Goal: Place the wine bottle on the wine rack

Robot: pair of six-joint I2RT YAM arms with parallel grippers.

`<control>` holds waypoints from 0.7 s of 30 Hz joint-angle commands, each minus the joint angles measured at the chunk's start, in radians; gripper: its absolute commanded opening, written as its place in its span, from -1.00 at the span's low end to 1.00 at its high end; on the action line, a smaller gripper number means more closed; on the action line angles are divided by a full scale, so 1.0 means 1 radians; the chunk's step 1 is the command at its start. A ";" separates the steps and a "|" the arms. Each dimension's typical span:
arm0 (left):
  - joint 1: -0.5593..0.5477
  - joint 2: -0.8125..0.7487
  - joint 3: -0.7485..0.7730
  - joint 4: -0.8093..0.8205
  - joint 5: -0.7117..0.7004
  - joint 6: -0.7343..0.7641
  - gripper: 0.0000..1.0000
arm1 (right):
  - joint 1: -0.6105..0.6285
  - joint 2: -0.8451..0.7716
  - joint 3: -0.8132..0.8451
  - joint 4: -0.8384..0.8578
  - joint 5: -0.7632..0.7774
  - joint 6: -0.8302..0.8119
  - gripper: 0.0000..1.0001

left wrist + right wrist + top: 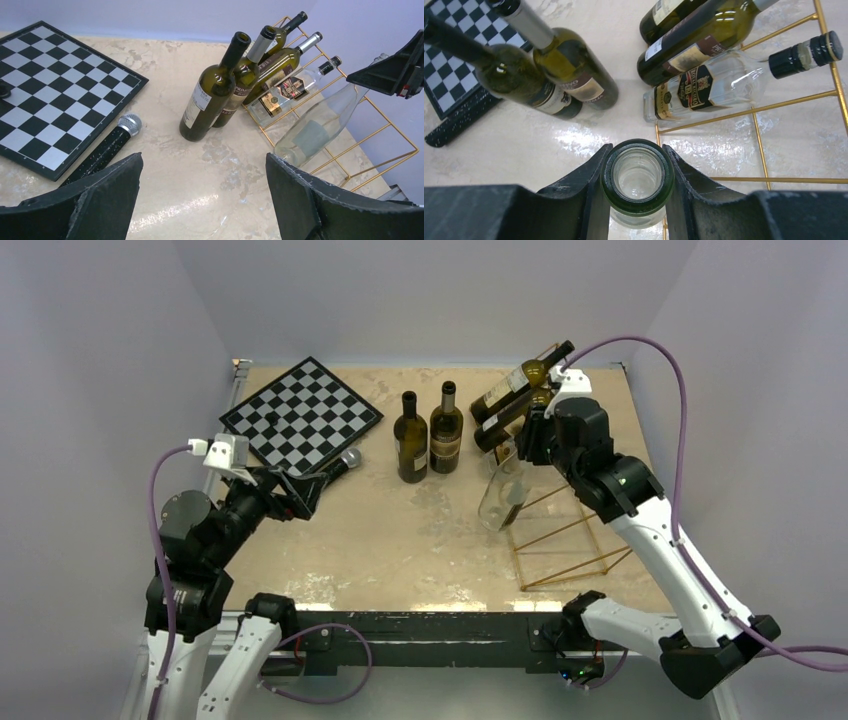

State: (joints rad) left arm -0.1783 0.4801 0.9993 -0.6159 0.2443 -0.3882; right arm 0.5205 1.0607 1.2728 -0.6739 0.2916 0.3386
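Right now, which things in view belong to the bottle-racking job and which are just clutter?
In the job: clear bottle gripped at the neck by the right gripper; gold wire wine rack, three bottles already on it.
Lying about: chessboard; microphone; two upright green wine bottles, untouched; left gripper, open and empty.

Lab test cell: blank walls (420, 290) enclose tabletop (400, 540), bolted robot arms (640, 505).

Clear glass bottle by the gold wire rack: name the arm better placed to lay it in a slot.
Right. The right gripper is shut on the neck of the clear glass bottle, which tilts over the gold wire rack. The left gripper hangs open farther away, holding nothing.
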 commanded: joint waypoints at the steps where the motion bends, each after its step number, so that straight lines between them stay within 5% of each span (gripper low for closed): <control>1: -0.003 0.002 -0.025 0.105 0.029 -0.038 0.92 | -0.053 -0.012 0.044 0.226 -0.030 0.062 -1.00; 21: -0.003 -0.037 -0.050 0.077 -0.002 -0.031 0.91 | -0.232 0.054 -0.027 0.339 -0.136 0.066 -1.00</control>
State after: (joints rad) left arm -0.1783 0.4473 0.9665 -0.5613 0.2562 -0.4118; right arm 0.3111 1.1385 1.2308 -0.5362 0.1646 0.3588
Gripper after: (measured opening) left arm 0.957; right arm 0.390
